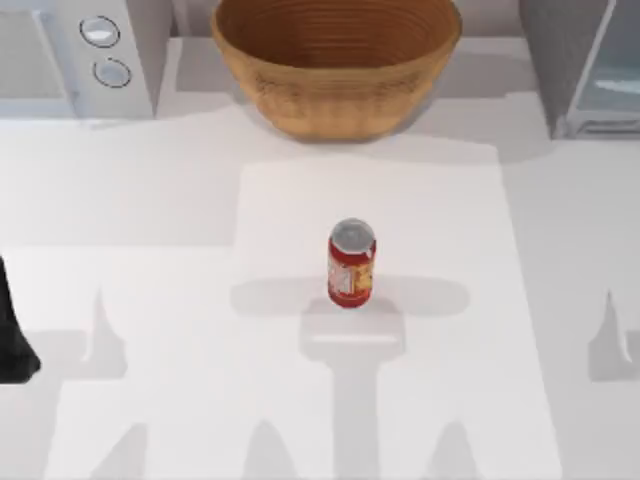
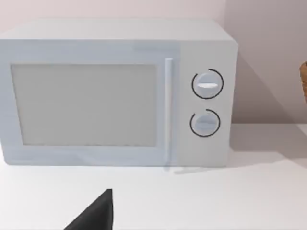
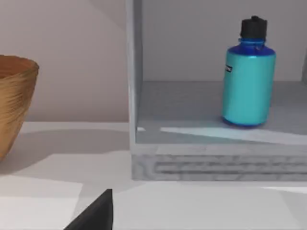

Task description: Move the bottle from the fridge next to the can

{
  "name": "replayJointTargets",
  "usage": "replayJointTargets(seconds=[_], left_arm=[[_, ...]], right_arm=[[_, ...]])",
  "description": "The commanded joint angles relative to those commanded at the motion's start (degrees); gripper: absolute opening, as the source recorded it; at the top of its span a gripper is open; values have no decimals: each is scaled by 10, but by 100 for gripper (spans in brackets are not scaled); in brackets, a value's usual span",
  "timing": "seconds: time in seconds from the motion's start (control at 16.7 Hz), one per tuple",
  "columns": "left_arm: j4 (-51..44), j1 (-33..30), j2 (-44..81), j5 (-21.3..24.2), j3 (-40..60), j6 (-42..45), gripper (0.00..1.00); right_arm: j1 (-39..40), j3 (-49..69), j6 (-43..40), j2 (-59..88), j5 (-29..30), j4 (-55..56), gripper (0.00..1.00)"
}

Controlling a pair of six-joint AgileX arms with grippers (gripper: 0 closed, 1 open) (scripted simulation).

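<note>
The white table runs wide and mostly bare, with free surface all round its middle and along the near edge. At its back right corner stands the grey box-shaped fridge, cut off by the top view's edge. The right wrist view looks into its open compartment past the grey side wall, and the far side of that opening runs out of view.

At the back left sits a white box appliance with two round knobs, also cropped, its door closed. Between the two, at the back centre, is a woven tan round basket with its far rim cut off.

The squat turquoise bottle with a blue shoulder and black cap stands upright on the fridge's grey floor, apart from the side wall. The small red can with a silver top stands upright mid-table, well apart from everything.

The left arm sits at the table's left edge, mostly out of view. A dark wedge of the left gripper faces the appliance, and one of the right gripper faces the fridge. For both, how far open cannot be told, and neither holds or touches anything visible.
</note>
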Motion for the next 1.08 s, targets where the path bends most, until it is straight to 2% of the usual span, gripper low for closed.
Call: replayJointTargets(seconds=[0.24, 0.48, 0.72, 1.08], left_arm=[[0, 0, 0, 0, 0, 0, 100], [0, 0, 0, 0, 0, 0, 100], [0, 0, 0, 0, 0, 0, 100], [0, 0, 0, 0, 0, 0, 100]], right_arm=[[-4, 12, 0, 17, -1, 14, 100], [-21, 78, 1, 125, -10, 86, 100], [-43, 175, 2, 322, -30, 196, 100], [-80, 345, 6, 705, -69, 386, 100]])
